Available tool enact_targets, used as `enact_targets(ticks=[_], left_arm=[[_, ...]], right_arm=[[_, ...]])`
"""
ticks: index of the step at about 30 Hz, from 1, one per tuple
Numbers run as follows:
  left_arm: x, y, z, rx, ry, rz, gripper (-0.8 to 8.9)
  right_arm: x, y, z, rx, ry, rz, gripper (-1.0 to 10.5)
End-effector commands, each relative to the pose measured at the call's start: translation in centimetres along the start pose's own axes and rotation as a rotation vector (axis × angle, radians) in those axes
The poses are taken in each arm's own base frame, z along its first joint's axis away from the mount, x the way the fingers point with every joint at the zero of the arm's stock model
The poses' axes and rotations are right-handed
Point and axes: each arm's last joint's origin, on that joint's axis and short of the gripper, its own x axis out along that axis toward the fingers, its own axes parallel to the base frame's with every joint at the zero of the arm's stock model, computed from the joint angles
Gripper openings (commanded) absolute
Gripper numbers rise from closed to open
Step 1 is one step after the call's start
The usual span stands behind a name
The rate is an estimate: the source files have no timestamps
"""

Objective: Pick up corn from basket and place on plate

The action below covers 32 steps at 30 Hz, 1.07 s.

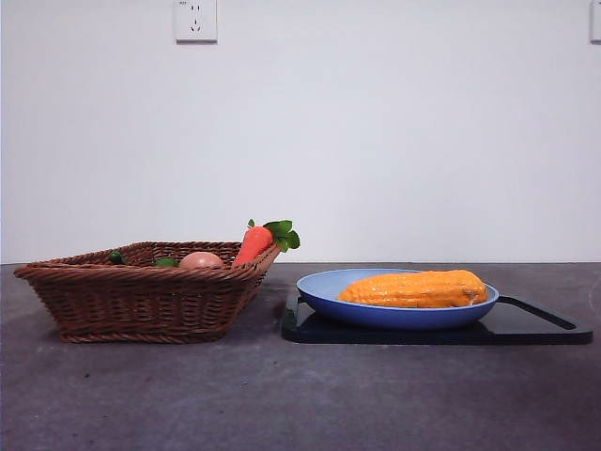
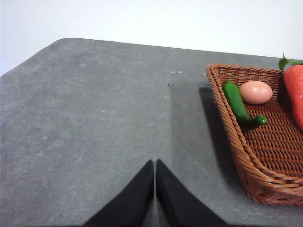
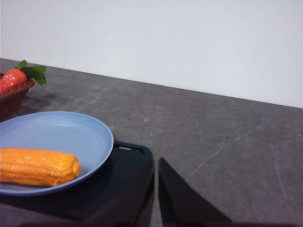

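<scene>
The yellow-orange corn [image 1: 415, 288] [image 3: 38, 166] lies on its side in the light blue plate [image 1: 331, 291] [image 3: 66, 130], which rests on a black tray. The brown wicker basket [image 1: 141, 301] [image 2: 255, 161] stands to the left of the plate and holds no corn. My right gripper [image 3: 156, 165] is shut and empty, hovering beside the plate's tray. My left gripper [image 2: 155, 165] is shut and empty over bare table, apart from the basket. Neither arm shows in the front view.
The basket holds an orange carrot with green leaves [image 1: 255, 242] [image 2: 296, 92], a pale egg [image 1: 201, 260] [image 2: 256, 91] and a green pepper [image 2: 239, 105]. The flat black tray [image 1: 535, 324] [image 3: 128, 163] lies under the plate. A wall with a socket [image 1: 195, 20] stands behind.
</scene>
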Motion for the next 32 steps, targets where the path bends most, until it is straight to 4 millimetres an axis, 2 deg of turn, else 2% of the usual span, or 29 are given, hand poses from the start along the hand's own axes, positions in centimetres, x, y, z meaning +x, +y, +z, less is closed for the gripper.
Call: enact_targets(ticks=[1,11,32], left_arm=[[0.2,0.1,-0.8,-0.004,0.035,0.005,0.08],[0.2,0.1,-0.8,-0.004,0.035,0.005,0.08],[0.2,0.1,-0.8,-0.004,0.035,0.005,0.08]], right_arm=[[0.1,0.0,-0.5,0.014,0.013,0.001,0.0],[0.0,0.2,-1.8,0.042,0.137,0.01,0.0],[0.0,0.2,-1.7,0.04,0.13,0.01,0.0]])
